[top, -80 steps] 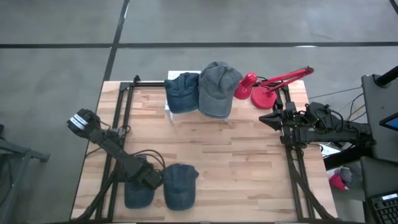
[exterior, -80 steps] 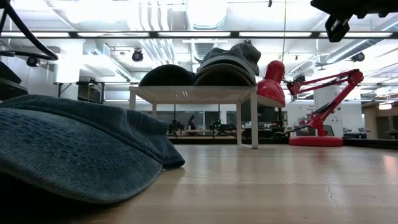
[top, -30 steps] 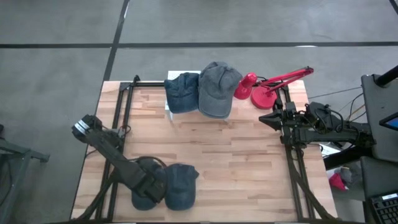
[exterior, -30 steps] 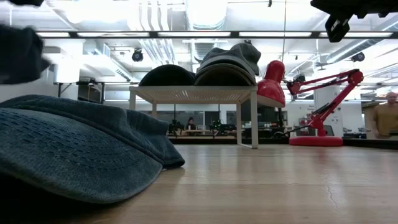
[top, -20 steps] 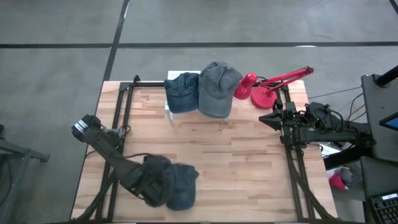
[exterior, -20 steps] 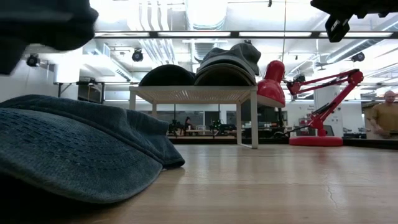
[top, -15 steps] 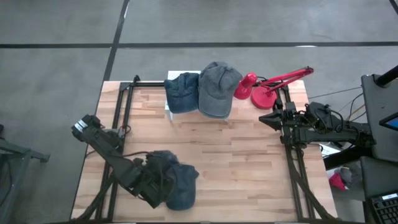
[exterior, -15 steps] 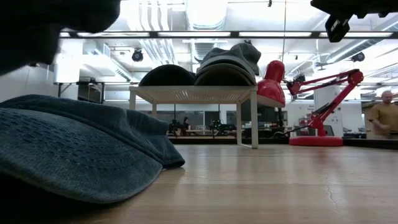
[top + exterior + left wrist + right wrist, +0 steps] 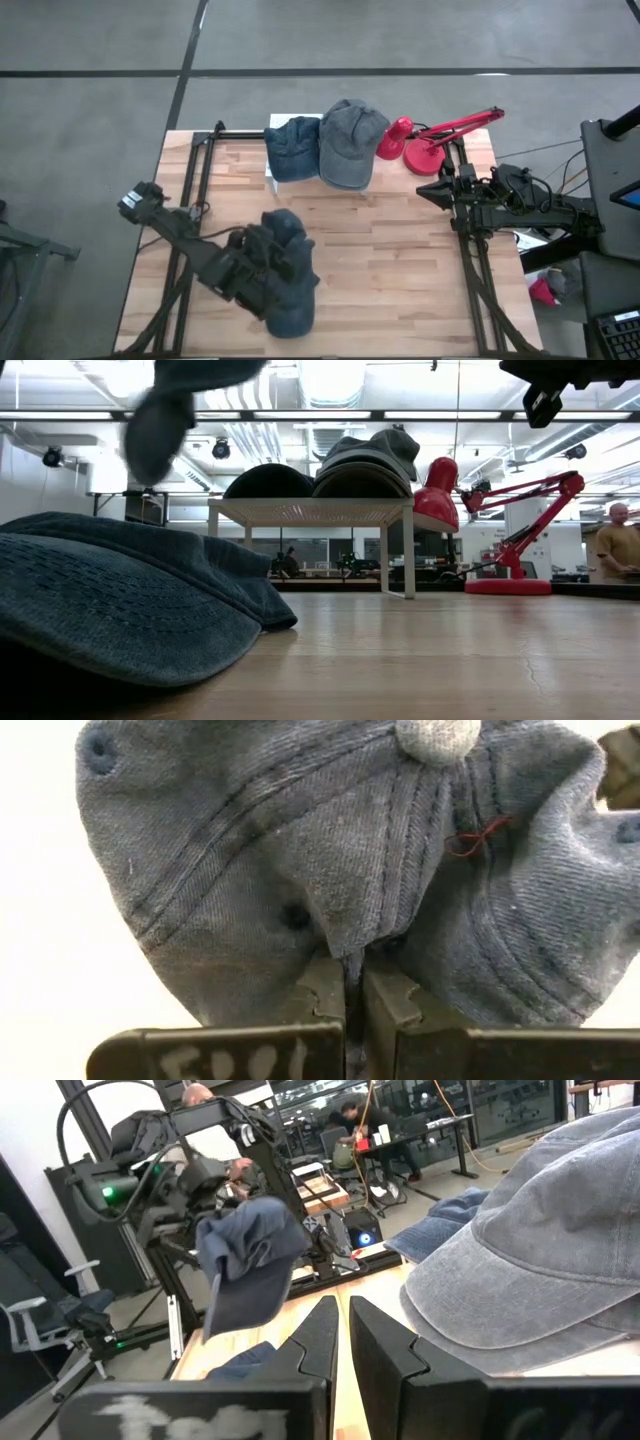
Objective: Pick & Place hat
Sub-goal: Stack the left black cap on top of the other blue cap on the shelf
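My left gripper (image 9: pixel 268 262) is shut on a dark blue denim cap (image 9: pixel 283 238) and holds it up above the table's near left part; the cap fills the left wrist view (image 9: pixel 330 850) and shows hanging in the right wrist view (image 9: pixel 250 1260). A second blue cap (image 9: pixel 291 308) lies on the table below it, large in the low view (image 9: pixel 120 600). A blue cap (image 9: pixel 292 148) and a grey cap (image 9: pixel 350 140) rest on a white rack (image 9: pixel 310 510) at the far edge. My right gripper (image 9: pixel 430 190) waits shut at the table's right side. My left gripper pinches a fold of the cap's crown cloth (image 9: pixel 350 935) between its two fingers (image 9: pixel 322 990), a little below the top button (image 9: pixel 437 735). The fingers come from the table's left side. The cap is lifted clear of the table, and its brim (image 9: pixel 245 1305) hangs down.
A red desk lamp (image 9: pixel 430 140) stands at the far right beside the rack. Black frame rails (image 9: pixel 195 170) run along the table's left and right sides. People show in the room behind the table (image 9: pixel 620 540).
My left gripper, shut on the dark blue cap, has risen and gone toward the table's far edge and right. The cap has been lifted clear of the table and now hangs above the second cap, which has stayed in place.
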`<state>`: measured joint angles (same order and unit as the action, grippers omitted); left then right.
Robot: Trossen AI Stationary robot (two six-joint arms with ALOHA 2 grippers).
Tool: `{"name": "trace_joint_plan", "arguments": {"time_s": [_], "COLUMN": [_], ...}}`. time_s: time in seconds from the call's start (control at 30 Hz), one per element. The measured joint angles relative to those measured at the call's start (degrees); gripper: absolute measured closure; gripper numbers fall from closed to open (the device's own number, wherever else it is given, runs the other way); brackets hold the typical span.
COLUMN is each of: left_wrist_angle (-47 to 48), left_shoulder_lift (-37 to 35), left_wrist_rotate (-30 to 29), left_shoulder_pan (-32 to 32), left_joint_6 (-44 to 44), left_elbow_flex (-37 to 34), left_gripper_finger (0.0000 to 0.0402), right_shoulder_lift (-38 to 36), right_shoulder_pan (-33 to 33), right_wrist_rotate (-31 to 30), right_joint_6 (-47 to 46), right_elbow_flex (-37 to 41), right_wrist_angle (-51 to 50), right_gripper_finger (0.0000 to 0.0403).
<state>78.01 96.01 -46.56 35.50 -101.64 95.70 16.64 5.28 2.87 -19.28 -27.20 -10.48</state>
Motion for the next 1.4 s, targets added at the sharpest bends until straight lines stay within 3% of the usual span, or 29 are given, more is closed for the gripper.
{"name": "trace_joint_plan", "arguments": {"time_s": [0.4, 0.57, 1.0, 1.4], "left_wrist_angle": [0.05, 0.03, -0.09, -1.05], "left_shoulder_lift": [0.0, -0.02, -0.02, -0.02], "left_wrist_rotate": [-8.35, -8.99, -6.39, 1.22], "left_shoulder_pan": [-12.82, -17.07, -28.49, -39.27], "left_joint_6": [17.34, 24.31, 36.61, 41.79], "left_elbow_flex": [10.68, 16.13, 24.58, 26.95], "left_gripper_finger": [0.0397, 0.0397, 0.0397, 0.0397], "right_shoulder_lift": [-0.01, -0.02, -0.02, -0.02], "right_shoulder_pan": [-0.01, -0.02, -0.02, -0.02], "right_wrist_rotate": [-0.01, 0.0, -0.01, -0.02], "right_joint_6": [-0.05, -0.05, -0.03, -0.03], "right_elbow_flex": [0.0, 0.0, 0.0, 0.0], "right_wrist_angle": [0.0, 0.0, 0.0, 0.0], "right_gripper_finger": [0.0374, 0.0374, 0.0374, 0.0374]}}
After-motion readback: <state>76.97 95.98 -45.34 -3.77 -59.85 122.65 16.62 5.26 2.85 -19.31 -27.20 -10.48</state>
